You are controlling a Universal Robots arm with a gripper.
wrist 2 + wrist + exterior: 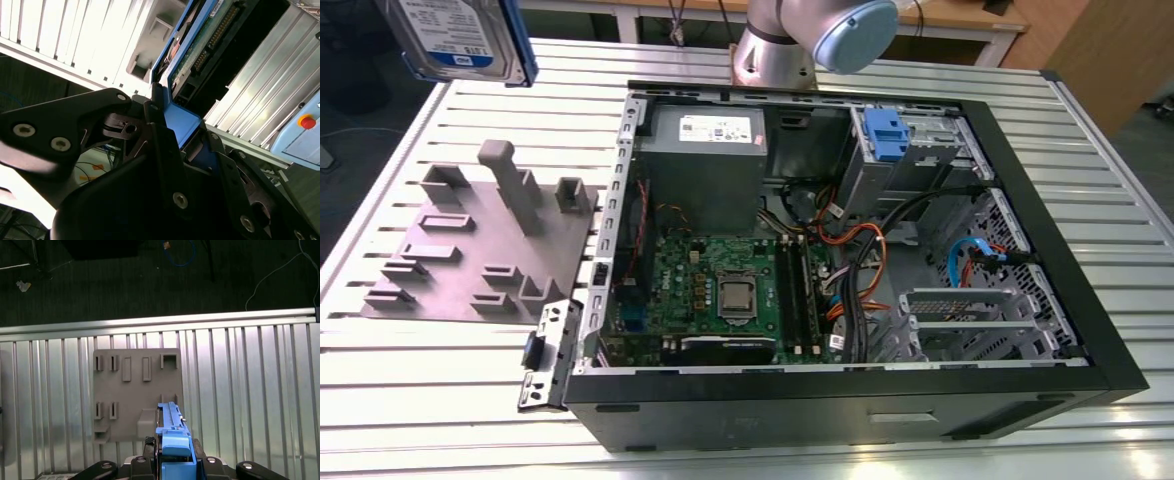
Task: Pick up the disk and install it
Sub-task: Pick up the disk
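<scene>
The fingers [161, 150] are pinching the disk [460, 40] at one end, closed on its blue rail [173, 442]. I judge this grip is chosen so that the far end with the connector pins [220, 25] stays free. The disk hangs in the air at the exterior view's left, over the grey plate [467, 250] with its empty slots. It is well apart from the open case [854, 250] on the table [1101, 150]. It touches nothing except the fingers. The cage with the blue latch [887, 135] sits at the far side of the case. As for writing, the disk shows a white-and-blue label, and the power supply has a white sticker [716, 128]. I cannot read the print on either of them.
</scene>
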